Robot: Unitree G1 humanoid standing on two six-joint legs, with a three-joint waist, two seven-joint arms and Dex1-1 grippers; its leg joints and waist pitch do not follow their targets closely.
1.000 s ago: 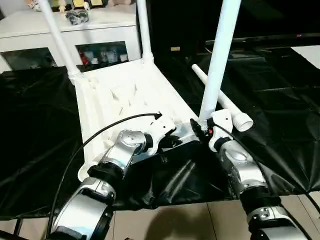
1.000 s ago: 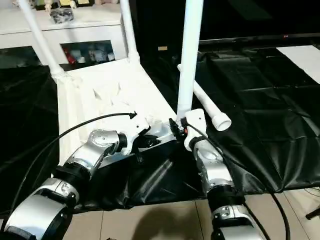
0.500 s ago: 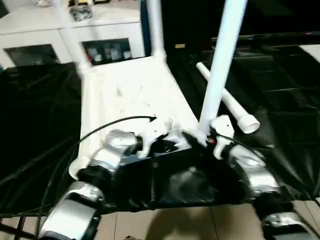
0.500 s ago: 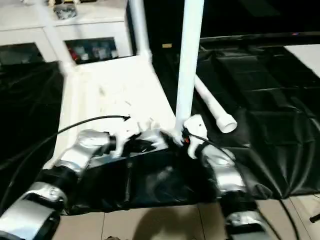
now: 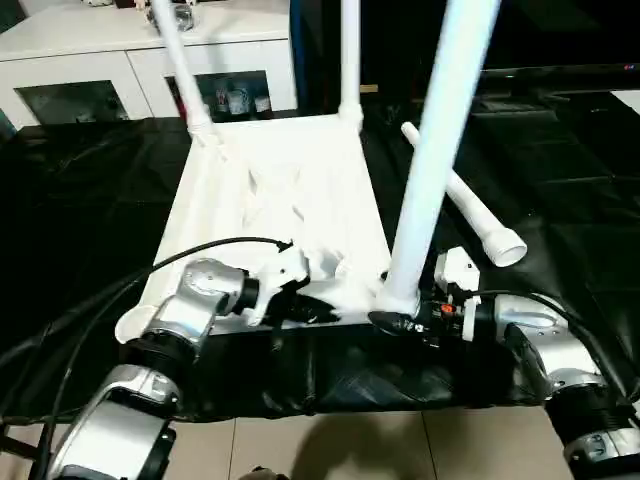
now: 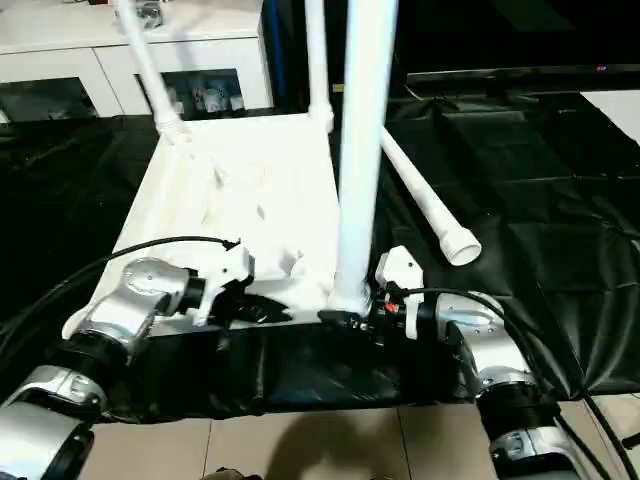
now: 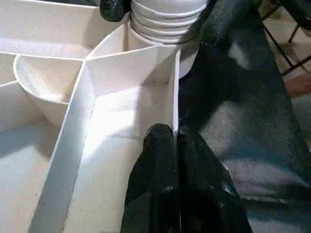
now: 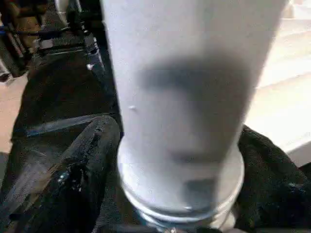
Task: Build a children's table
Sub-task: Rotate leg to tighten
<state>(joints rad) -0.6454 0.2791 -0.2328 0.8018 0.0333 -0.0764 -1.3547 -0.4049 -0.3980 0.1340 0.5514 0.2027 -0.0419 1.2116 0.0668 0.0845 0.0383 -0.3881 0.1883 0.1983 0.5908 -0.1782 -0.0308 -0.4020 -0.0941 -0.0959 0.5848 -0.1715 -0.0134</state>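
Note:
The white tabletop (image 5: 290,170) lies underside up on black cloth. Legs stand in its two far corner sockets (image 5: 190,100) (image 5: 348,70). A third leg (image 5: 430,170) stands upright in the near right socket. My right gripper (image 5: 392,322) is shut on that leg's flared base (image 8: 184,160), one black finger (image 8: 82,179) on each side. My left gripper (image 5: 318,308) is shut on the tabletop's thin near rim (image 7: 176,97), close beside that socket. A fourth leg (image 5: 460,195) lies loose on the cloth to the right. The near left socket (image 5: 135,322) is an open ring.
A white cabinet (image 5: 120,60) with glass doors stands behind the tabletop. Black cloth (image 5: 80,220) covers the work table around it and ends above tiles (image 5: 330,450) near me. A black cable (image 5: 120,290) loops off my left forearm. A dark screen (image 5: 560,40) is at the back right.
The head camera has shifted, moving the whole picture. My right forearm has swung out to the right and lower, with its gripper still at the near right leg's base. The left gripper stays on the near rim.

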